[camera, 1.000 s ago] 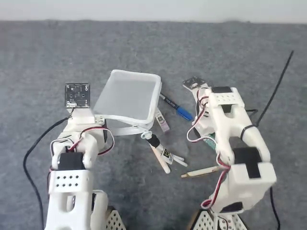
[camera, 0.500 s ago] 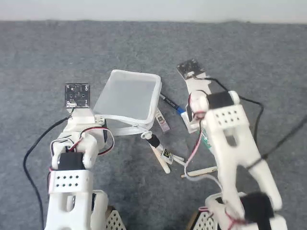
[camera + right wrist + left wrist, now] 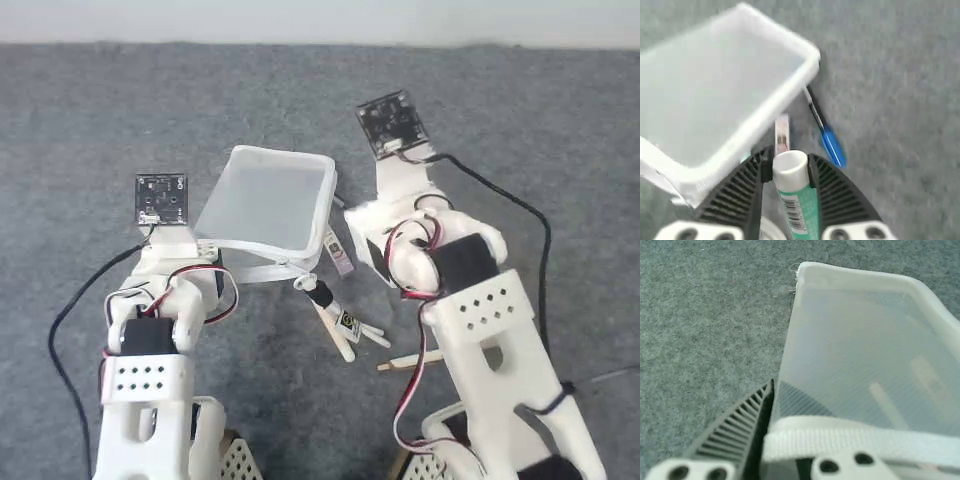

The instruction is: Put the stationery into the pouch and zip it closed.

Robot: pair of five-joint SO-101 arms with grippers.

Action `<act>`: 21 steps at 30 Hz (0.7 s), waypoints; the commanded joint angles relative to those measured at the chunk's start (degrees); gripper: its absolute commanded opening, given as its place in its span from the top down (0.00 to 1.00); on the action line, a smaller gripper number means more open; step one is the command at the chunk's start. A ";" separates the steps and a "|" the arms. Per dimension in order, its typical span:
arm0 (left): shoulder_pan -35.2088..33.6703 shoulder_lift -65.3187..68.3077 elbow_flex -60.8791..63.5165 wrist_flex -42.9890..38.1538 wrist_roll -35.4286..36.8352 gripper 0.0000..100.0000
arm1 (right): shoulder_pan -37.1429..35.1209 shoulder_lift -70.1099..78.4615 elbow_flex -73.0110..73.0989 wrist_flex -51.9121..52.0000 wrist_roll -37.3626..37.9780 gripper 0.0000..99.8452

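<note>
The white mesh pouch (image 3: 270, 205) lies open on the grey carpet. My left gripper (image 3: 215, 252) is shut on its near zipper band (image 3: 855, 440), with a finger (image 3: 747, 425) against the mesh wall (image 3: 860, 355). My right gripper (image 3: 789, 161) is shut on a white-capped tube with a green label (image 3: 792, 172). In the high view the right gripper (image 3: 358, 238) hangs just beside the pouch's right edge. A blue pen (image 3: 826, 137) and a small flat piece (image 3: 782, 132) lie on the carpet below the tube, next to the pouch rim (image 3: 785, 92).
Several loose pens and a black-capped marker (image 3: 340, 322) lie in front of the pouch. A wooden stick (image 3: 412, 362) lies partly under the right arm. A small labelled piece (image 3: 339, 254) rests by the pouch corner. Cables trail from both arms.
My right arm has swung left and forward from the right side of the table, bringing the gripped tube up beside the pouch. The left arm and the pouch have stayed put.
</note>
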 commanded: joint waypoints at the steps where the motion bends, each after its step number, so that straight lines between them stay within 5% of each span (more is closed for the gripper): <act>1: -0.62 -1.58 -4.00 0.26 -0.35 0.99 | -0.22 -3.56 -0.88 -5.93 -2.02 0.99; 5: -0.62 -1.58 -4.00 0.26 -0.35 0.99 | -0.40 -4.70 -0.88 -11.82 -2.46 0.99; 10: -0.62 -1.58 -4.00 0.26 -0.35 0.99 | -0.40 -6.29 -0.53 -17.80 -11.87 0.99; 17: -0.70 -1.67 -4.44 0.35 -0.35 0.99 | -0.48 -6.64 -0.53 -17.98 -18.73 0.99; 21: -1.76 -1.58 -10.51 7.38 0.26 0.99 | -0.48 -9.63 0.00 -15.52 -19.43 0.99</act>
